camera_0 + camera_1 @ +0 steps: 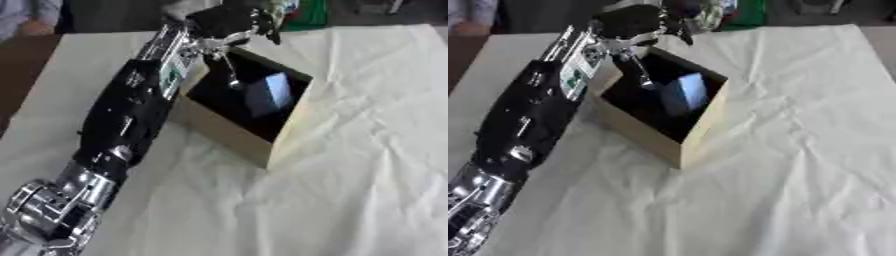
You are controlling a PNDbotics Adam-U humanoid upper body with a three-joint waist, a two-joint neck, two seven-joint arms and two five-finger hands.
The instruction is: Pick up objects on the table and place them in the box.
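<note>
My left arm reaches from the lower left across the table to the far corner of the box. My left hand (229,21) hovers just above and beyond the box's far rim, its fingers curled round a pale object (275,11) that is partly hidden by them. The tan box (226,134) stands open-topped in the middle of the table, turned cornerwise, with a dark inside. A shiny grey-blue thing (269,93) lies inside it. My right hand shows in neither view.
A wrinkled white cloth (350,175) covers the table, with wide bare room right of and in front of the box. A green thing (751,12) sits at the far edge behind the hand. The brown tabletop shows at far left.
</note>
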